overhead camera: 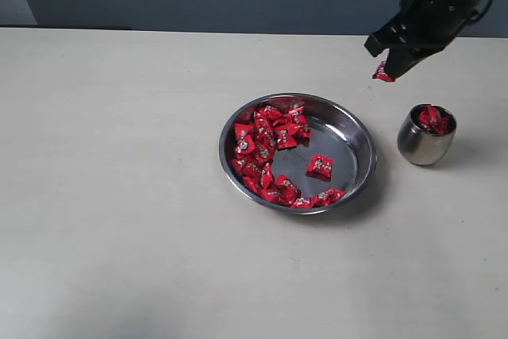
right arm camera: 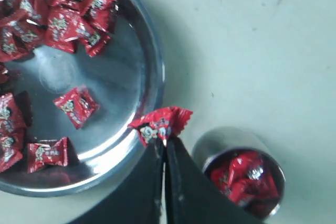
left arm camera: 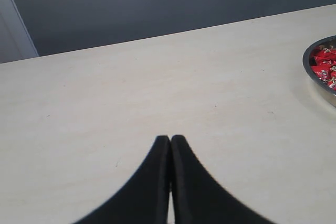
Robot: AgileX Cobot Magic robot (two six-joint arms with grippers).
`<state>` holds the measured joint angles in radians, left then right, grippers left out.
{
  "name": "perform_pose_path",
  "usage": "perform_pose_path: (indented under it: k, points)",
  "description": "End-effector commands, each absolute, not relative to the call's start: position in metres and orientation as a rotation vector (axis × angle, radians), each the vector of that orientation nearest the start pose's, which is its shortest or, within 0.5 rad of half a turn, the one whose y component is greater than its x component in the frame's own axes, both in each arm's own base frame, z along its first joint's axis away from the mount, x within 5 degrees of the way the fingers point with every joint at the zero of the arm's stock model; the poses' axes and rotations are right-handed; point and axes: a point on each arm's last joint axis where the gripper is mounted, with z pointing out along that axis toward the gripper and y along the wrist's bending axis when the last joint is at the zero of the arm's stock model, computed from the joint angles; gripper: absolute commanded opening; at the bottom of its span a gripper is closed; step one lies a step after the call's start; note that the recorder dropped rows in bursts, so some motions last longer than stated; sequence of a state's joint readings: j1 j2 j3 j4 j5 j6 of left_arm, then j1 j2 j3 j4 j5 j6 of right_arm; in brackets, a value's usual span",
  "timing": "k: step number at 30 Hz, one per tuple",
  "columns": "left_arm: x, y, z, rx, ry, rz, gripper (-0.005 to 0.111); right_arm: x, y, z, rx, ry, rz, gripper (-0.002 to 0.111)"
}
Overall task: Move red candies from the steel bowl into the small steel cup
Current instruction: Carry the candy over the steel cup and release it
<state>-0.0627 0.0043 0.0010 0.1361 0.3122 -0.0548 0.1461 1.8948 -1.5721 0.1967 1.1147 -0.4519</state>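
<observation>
Red candy (right arm camera: 160, 124), pinched in the right tool (right arm camera: 165, 141), hangs seemingly just short of the small steel cup (overhead camera: 426, 147) near the table's (overhead camera: 119, 196) right edge, so the carry should next centre over its mouth, then release.

The steel bowl (overhead camera: 349, 136) sits upright on the worktop. Red candies (overhead camera: 262, 148) crowd its inside from 12 through 9 to 5 o'clock, and one lies alone near the centre. The small steel cup (overhead camera: 421, 147) stands apart at the bowl's 3 o'clock, with several candies inside. Another candy (overhead camera: 383, 73) hangs pinched in the right gripper (right arm camera: 165, 141), at the cup's 11 o'clock.
</observation>
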Motion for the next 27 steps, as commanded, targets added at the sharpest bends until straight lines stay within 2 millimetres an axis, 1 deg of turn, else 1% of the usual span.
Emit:
perform_pose_path:
  k: [1,2,4,8,20,27]
  points:
    - [0.054,0.000,0.186,0.098,1.787,0.034,0.000,0.387,0.048,0.257,-0.669,2.847,0.205,-0.001]
    - [0.054,0.000,0.186,0.098,1.787,0.034,0.000,0.387,0.045,0.257,-0.656,2.856,0.201,-0.001]
    - [0.054,0.000,0.186,0.098,1.787,0.034,0.000,0.386,0.034,0.256,-0.605,2.897,0.128,-0.001]
    - [0.054,0.000,0.186,0.098,1.787,0.034,0.000,0.386,0.023,0.252,-0.539,2.961,-0.009,-0.001]
    - [0.054,0.000,0.186,0.098,1.787,0.034,0.000,0.393,0.023,0.224,-0.544,3.046,0.004,-0.001]
    - [0.054,0.000,0.186,0.098,1.787,0.034,0.000,0.398,0.024,0.203,-0.550,3.097,0.014,-0.001]
